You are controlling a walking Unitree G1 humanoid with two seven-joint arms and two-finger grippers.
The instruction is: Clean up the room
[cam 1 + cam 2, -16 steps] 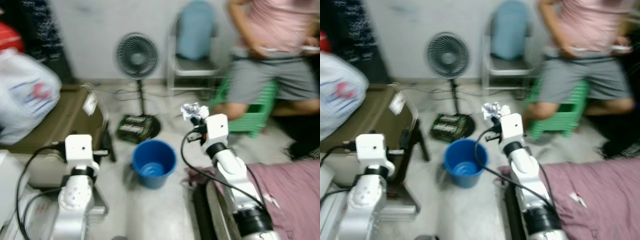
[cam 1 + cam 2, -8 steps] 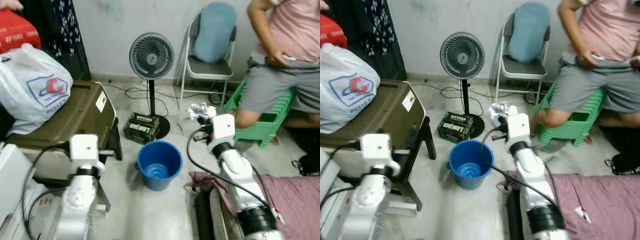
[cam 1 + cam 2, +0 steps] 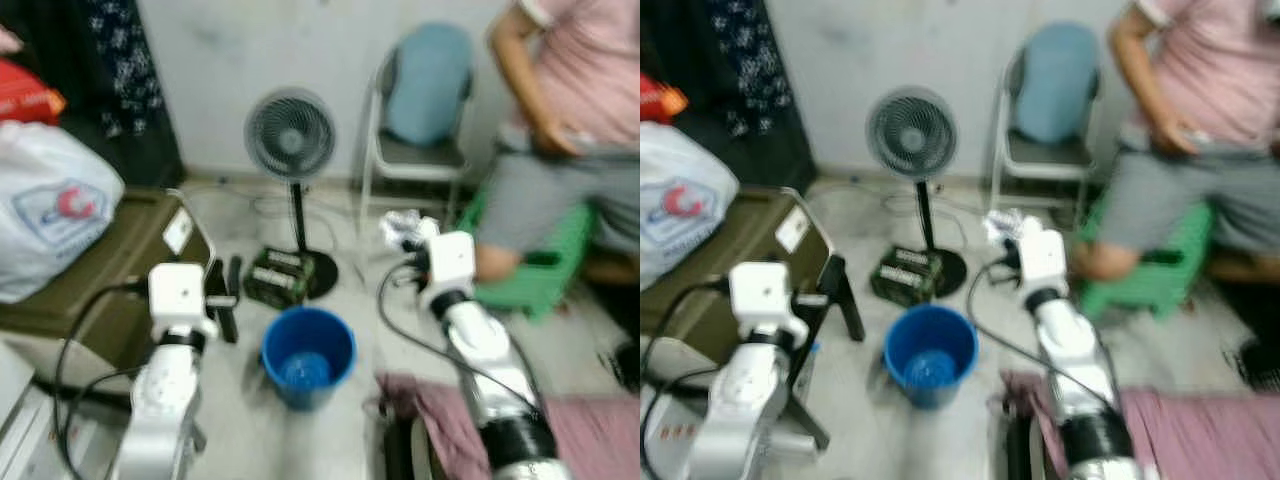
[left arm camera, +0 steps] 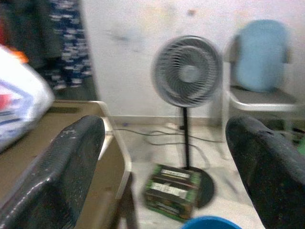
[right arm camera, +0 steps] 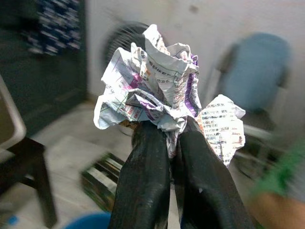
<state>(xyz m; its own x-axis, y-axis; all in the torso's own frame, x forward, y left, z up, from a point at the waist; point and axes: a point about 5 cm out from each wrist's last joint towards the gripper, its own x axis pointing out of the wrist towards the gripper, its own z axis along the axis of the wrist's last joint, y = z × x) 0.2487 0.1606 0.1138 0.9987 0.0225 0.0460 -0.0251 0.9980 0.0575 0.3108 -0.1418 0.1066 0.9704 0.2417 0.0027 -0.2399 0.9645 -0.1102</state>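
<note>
Still pinching the crumpled paper [image 5: 162, 102] up in the air, the right pincer [image 5: 164, 138] should move over the blue bucket [image 3: 308, 355] on the floor before letting go, while the left pincer [image 4: 167, 157] stays spread.

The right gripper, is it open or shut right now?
Shut. In the right wrist view the right gripper has its two black fingers pinched together on the crumpled newspaper.

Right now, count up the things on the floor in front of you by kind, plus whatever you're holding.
Blue bucket: 1
Standing fan: 1
Green box: 1
Folding chair: 1
Green stool stack: 1
Crumpled newspaper in the right gripper: 1
Total: 6
</note>
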